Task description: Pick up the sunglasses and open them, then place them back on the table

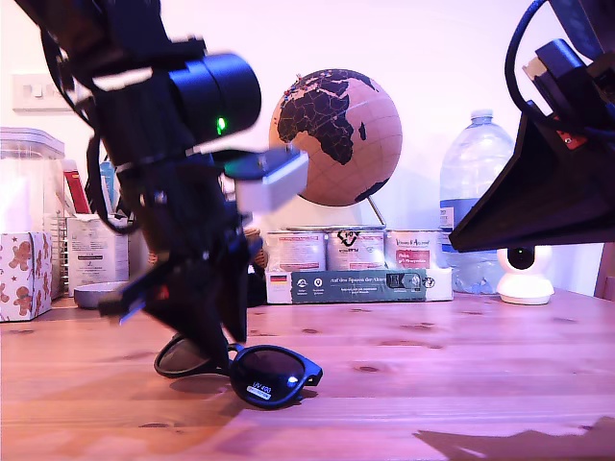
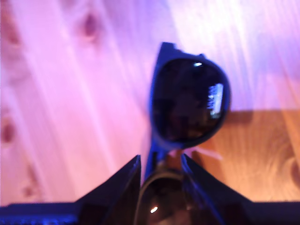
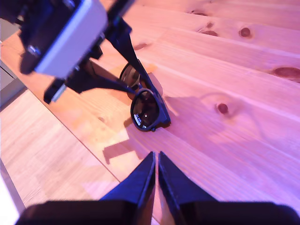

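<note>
Our first hand on the sunglasses, our second hand aloft.

Exterior view: sunglasses lie on the tabletop under our first hand.
First wrist view: its fingers straddle the frame's bridge.
Second wrist view: our second hand is pressed closed, empty, well apart from the sunglasses.

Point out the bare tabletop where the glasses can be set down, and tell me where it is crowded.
Free: the table planks on the exterior view's right, between the sunglasses and the white camera. Crowded: the back row of box, tins, globe and bottle; also around my first gripper at the frame.
</note>
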Robot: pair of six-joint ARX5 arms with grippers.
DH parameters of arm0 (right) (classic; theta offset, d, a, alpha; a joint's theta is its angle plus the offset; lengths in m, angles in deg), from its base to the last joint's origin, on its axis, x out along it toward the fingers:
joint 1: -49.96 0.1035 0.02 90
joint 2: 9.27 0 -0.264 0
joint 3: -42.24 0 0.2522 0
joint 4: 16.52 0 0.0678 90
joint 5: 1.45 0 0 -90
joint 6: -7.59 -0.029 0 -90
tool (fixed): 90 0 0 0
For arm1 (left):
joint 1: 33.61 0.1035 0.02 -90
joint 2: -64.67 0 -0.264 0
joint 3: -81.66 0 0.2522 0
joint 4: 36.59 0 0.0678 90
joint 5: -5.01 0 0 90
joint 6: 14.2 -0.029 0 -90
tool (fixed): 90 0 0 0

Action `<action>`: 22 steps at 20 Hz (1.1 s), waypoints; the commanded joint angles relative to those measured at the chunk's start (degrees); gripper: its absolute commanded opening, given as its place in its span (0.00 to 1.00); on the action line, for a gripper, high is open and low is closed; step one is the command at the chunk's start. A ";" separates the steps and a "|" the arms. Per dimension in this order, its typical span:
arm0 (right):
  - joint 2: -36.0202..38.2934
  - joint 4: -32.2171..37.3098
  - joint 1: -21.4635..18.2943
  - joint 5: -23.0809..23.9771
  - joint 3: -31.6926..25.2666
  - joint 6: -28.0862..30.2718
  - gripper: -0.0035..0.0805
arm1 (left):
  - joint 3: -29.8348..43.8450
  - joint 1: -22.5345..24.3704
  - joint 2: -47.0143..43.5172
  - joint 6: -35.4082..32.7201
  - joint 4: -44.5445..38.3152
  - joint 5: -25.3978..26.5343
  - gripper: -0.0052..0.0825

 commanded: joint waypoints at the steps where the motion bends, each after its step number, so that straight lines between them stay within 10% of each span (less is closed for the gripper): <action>1: -0.26 0.61 0.35 0.07 -0.81 0.81 0.03 | 0.37 -0.22 1.27 -0.28 -0.81 -0.22 0.32; 15: -0.26 0.59 0.26 0.00 -0.20 -5.73 0.03 | 0.37 -1.09 1.38 -0.26 -0.76 1.49 0.11; 22: -4.28 -10.56 0.15 -0.07 10.56 -10.73 0.03 | 0.37 -2.43 1.18 -0.24 -0.81 5.14 0.10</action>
